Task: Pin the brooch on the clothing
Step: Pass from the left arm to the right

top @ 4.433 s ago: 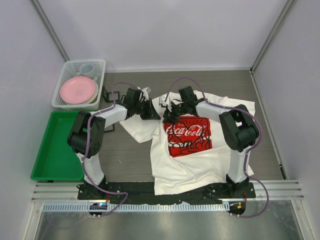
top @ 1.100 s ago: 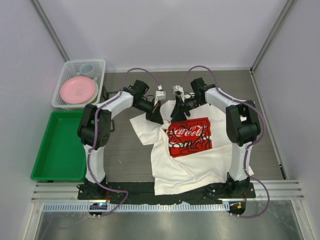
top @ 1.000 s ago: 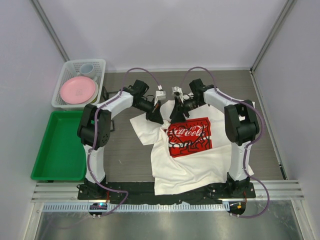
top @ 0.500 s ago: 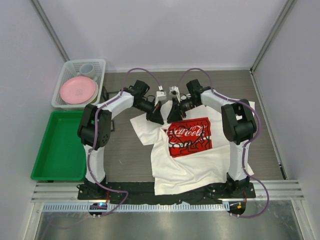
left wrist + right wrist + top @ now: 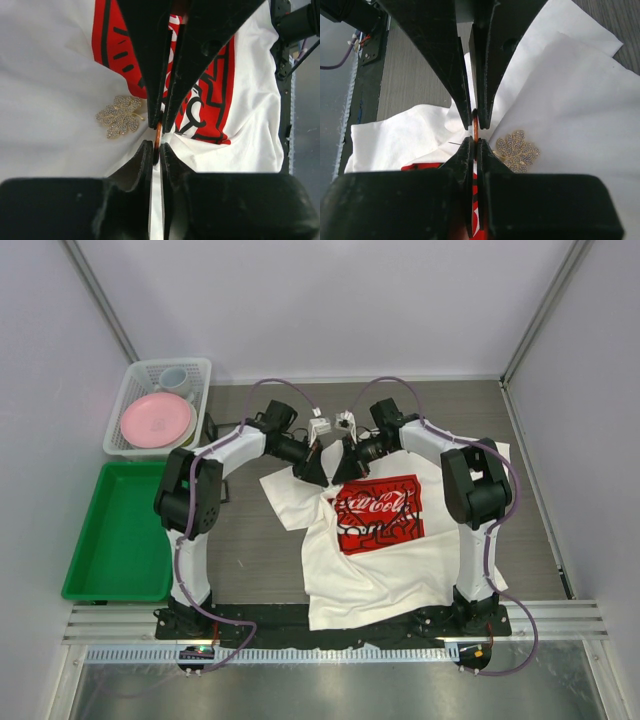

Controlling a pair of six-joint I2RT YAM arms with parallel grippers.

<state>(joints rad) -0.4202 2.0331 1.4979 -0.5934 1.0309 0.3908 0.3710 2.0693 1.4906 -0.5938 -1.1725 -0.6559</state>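
The clothing [image 5: 372, 585] is a white T-shirt lying flat, its red print [image 5: 375, 512] facing up. The brooch [image 5: 119, 116], a gold leaf set with small stones, lies on the white cloth beside the print and also shows in the right wrist view as the brooch [image 5: 516, 150]. Just above the shirt's upper left part, my left gripper [image 5: 320, 472] and right gripper [image 5: 338, 470] meet tip to tip. Both pinch one thin orange piece [image 5: 158, 136] seen edge-on. My left gripper [image 5: 156, 148] keeps a hairline gap; my right gripper [image 5: 474, 145] is shut tight. A fine needle [image 5: 454, 143] pokes out beside it.
A white basket [image 5: 205, 380] holding a pink plate [image 5: 156, 420] and a cup stands at the back left. A green tray [image 5: 110, 540] lies in front of it. Grey tabletop [image 5: 255, 550] runs left of the shirt; walls close in both sides.
My right gripper slid left to the left gripper's tips and shut on the orange piece. The left arm moved and turned its gripper, its jaws easing slightly.
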